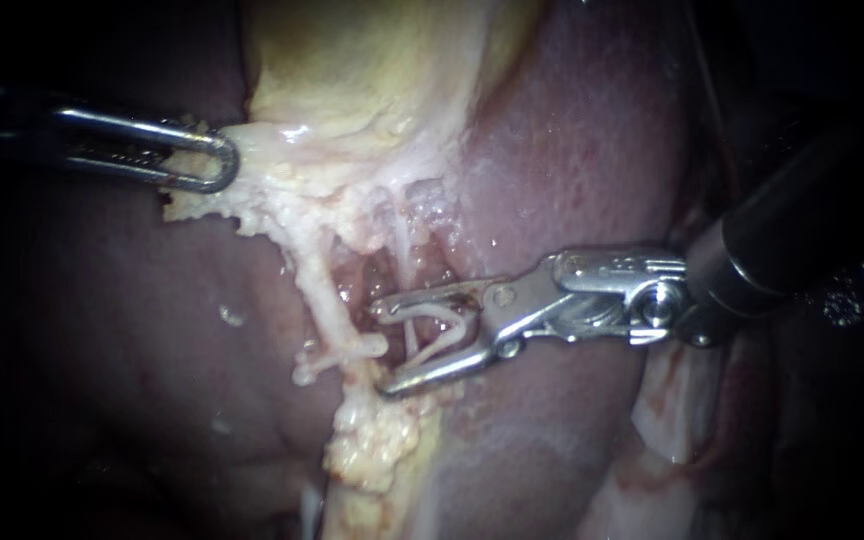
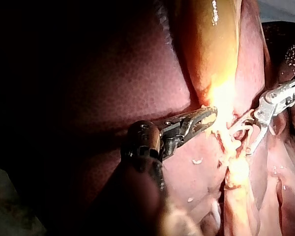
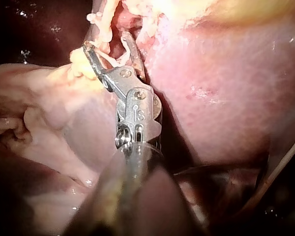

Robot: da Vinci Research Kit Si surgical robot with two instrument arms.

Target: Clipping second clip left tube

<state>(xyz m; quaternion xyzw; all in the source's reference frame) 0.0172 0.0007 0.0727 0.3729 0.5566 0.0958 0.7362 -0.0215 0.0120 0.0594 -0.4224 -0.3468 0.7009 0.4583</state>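
- Right claw (image 1: 382,345) of mine gapes wide, an open, pale V-shaped clip held between its halves
- Left tube (image 1: 318,292) runs down from the gallbladder (image 1: 352,70), just beside that claw's tips
- My left claw (image 1: 220,163) is clamped on pale tissue (image 1: 257,188) at the gallbladder's edge

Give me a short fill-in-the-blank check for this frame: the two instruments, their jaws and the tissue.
1. The right instrument holds its jaws ____, with a clear gap between them.
2. The left instrument has its jaws shut on pale tissue at the lower edge of the yellowish ____.
3. The dark red organ lying on both sides of that pale tissue is the ____.

Missing words: open; gallbladder; liver.
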